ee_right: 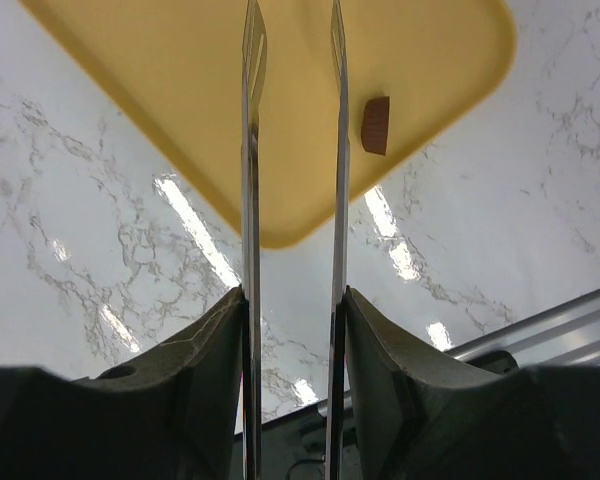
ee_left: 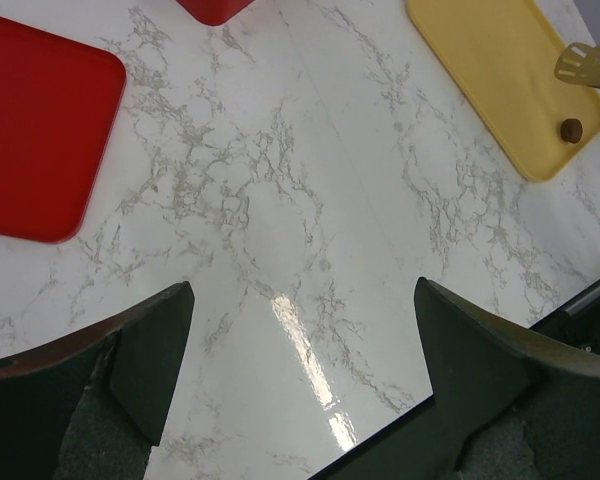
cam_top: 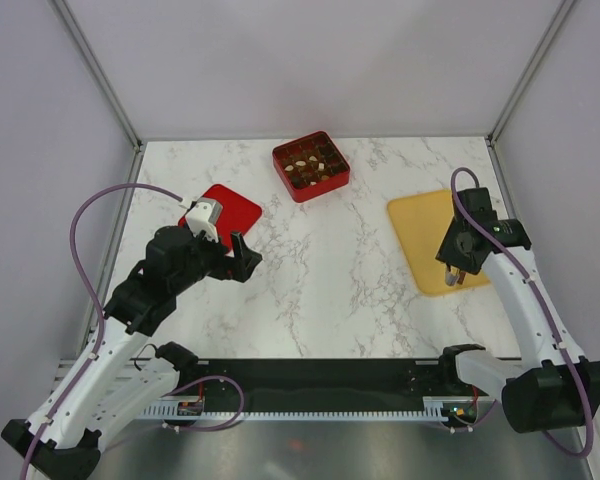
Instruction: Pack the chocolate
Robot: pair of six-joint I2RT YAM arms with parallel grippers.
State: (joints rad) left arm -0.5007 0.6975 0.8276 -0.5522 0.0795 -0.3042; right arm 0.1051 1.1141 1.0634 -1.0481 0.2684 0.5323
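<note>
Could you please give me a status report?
Left gripper open, empty. Right gripper open over yellow tray; chocolate piece beside it, ungripped. Nothing blocking.

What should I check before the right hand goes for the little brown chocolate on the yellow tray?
1. Right hand empty, thin metal fingers parted: ok.
2. Small brown chocolate piece between those fingers: not ok, it lies outside the gap, beside one finger.
3. Piece lying free on the flat yellow tray, near its corner: ok.
4. Free cell in the uncovered red square gridded box: cannot tell.
5. Left hand open, empty, over the marble tabletop, away from the tray: ok.
</note>
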